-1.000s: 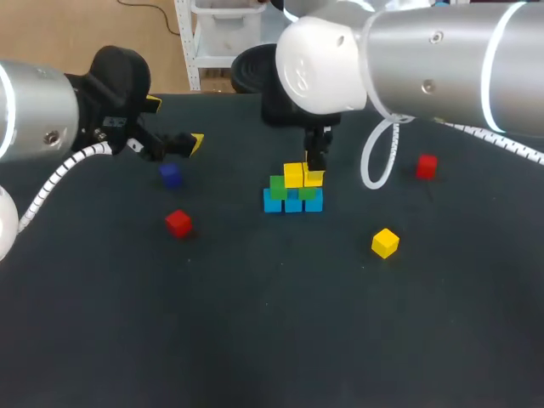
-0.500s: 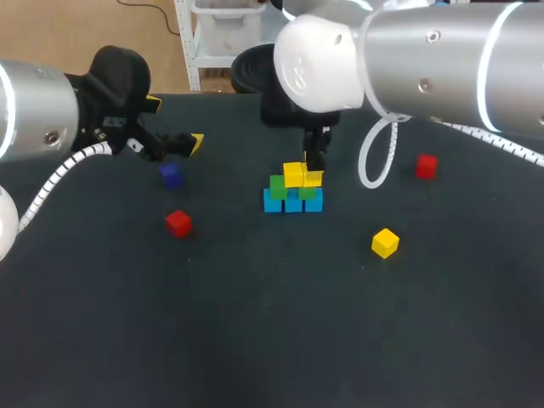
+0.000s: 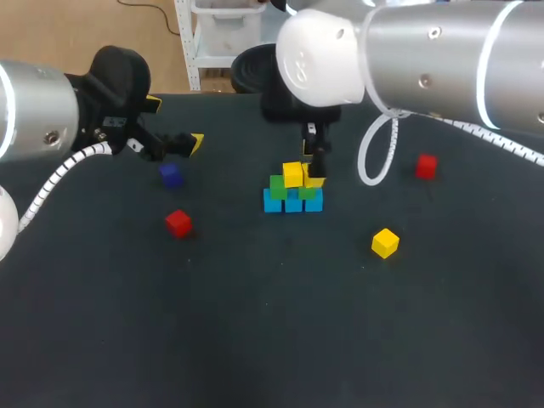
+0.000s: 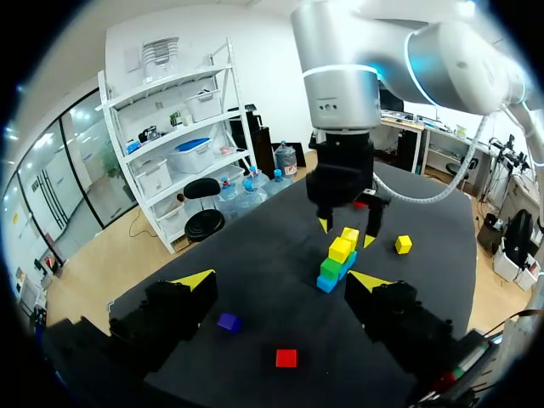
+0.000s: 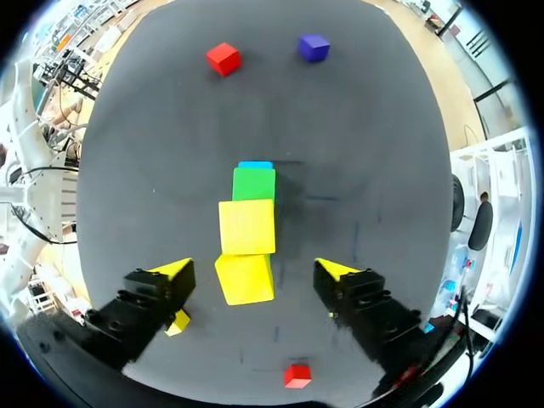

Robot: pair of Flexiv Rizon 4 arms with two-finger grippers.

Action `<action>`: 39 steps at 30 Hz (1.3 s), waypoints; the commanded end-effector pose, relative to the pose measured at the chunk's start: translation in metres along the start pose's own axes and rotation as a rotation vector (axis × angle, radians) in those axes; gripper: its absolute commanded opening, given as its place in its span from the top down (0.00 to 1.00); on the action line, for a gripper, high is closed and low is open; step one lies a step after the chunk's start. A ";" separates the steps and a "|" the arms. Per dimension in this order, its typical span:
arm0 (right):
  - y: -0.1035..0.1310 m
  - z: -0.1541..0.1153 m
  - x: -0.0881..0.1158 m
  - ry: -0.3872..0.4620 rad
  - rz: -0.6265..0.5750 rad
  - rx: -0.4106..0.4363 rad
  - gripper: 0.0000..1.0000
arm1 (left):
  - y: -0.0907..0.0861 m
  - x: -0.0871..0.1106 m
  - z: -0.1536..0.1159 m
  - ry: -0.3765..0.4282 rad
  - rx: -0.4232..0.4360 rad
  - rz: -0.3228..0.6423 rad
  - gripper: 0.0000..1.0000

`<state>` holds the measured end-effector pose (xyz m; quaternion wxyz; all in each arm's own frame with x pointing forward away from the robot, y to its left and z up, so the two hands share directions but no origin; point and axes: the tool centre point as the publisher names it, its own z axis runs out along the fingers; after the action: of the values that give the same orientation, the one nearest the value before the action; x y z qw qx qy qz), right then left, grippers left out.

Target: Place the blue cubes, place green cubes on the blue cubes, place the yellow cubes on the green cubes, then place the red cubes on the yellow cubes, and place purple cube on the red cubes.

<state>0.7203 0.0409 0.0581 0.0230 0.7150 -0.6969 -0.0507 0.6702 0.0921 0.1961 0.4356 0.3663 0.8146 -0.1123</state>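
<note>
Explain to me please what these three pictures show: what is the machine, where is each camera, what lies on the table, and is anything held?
These are two robot arms at a dark table. One picture looks down from above and behind; the two round ones come from cameras on the wrists, looking along the claws. In the middle stands a small pile: blue cubes below, green cubes on them, yellow cubes on top. The right claw hangs open just over the pile, holding nothing. The left claw is open and empty, off to the side. Loose on the table lie two red cubes, one more yellow cube and a purple cube.
</note>
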 end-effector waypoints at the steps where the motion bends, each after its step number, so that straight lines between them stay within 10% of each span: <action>1: 0.001 -0.003 0.003 -0.006 0.000 0.010 0.00 | 0.001 0.001 0.000 -0.004 0.004 0.001 0.00; 8: -0.001 -0.004 0.009 0.008 -0.009 0.012 0.02 | 0.001 0.001 0.000 -0.004 0.004 0.001 0.00; 10: -0.001 -0.003 0.010 0.007 -0.012 0.008 0.45 | 0.001 0.001 0.000 -0.004 0.004 0.001 0.00; 20: 0.001 -0.001 0.010 -0.014 -0.009 -0.010 0.88 | 0.001 0.001 0.000 -0.004 0.004 0.001 0.00; 39: 0.008 0.000 0.009 -0.047 0.010 -0.044 0.84 | 0.001 0.001 0.000 -0.004 0.004 0.001 0.00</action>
<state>0.7134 0.0318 0.0583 0.0235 0.7099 -0.6991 -0.0821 0.6702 0.0921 0.1961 0.4356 0.3663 0.8146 -0.1123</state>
